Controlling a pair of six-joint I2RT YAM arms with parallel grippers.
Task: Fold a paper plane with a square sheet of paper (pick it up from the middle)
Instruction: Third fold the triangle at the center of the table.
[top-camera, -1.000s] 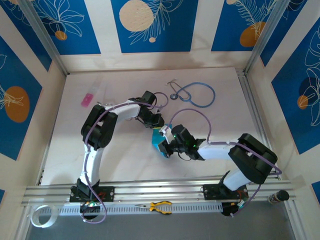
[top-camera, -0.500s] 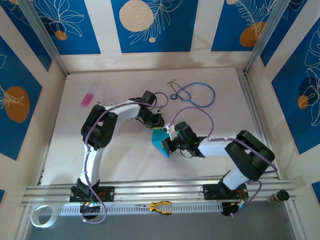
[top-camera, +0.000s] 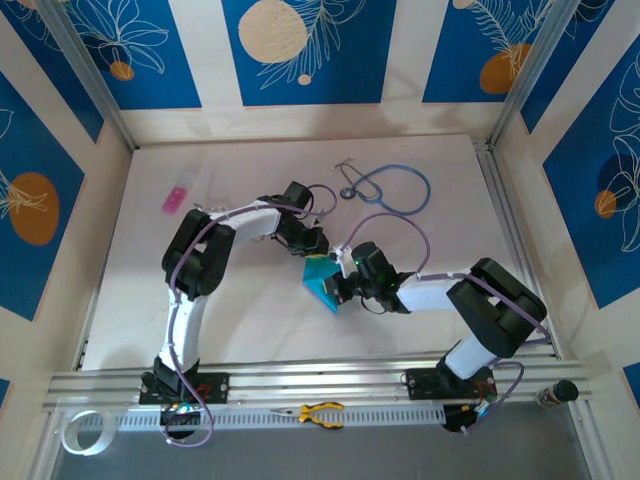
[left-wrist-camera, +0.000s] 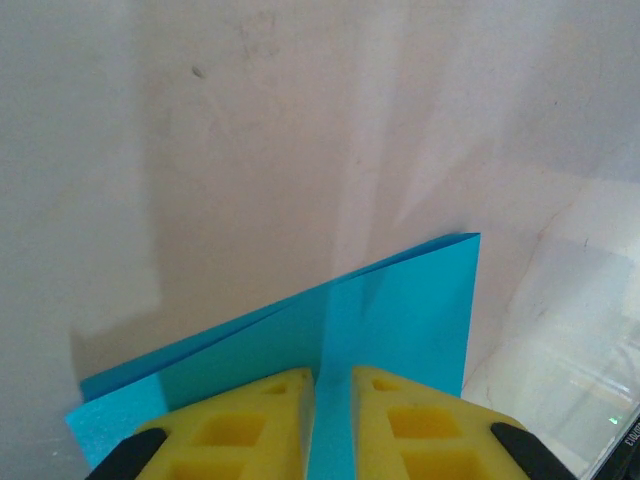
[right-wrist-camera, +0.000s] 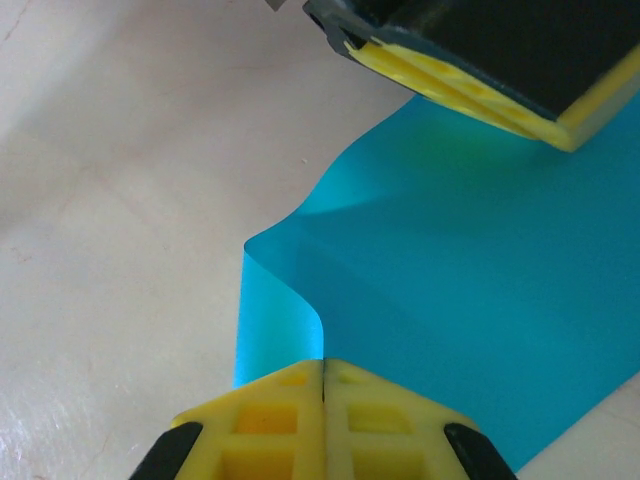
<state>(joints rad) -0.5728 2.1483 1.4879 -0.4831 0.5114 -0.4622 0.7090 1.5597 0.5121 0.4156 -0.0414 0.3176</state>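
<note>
The square sheet of paper (top-camera: 322, 283), cyan-blue, lies folded, one edge curled.

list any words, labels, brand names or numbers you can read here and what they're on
No text can be read in these pictures.
square sheet of paper: plain cyan, no print.
left tool and right tool, both shut on the sheet: bare yellow pads, no marking.
wall panels: drawn leaves and circles, no words.
black edge at the lower right of the left wrist view: pale marks, too small to read.
</note>
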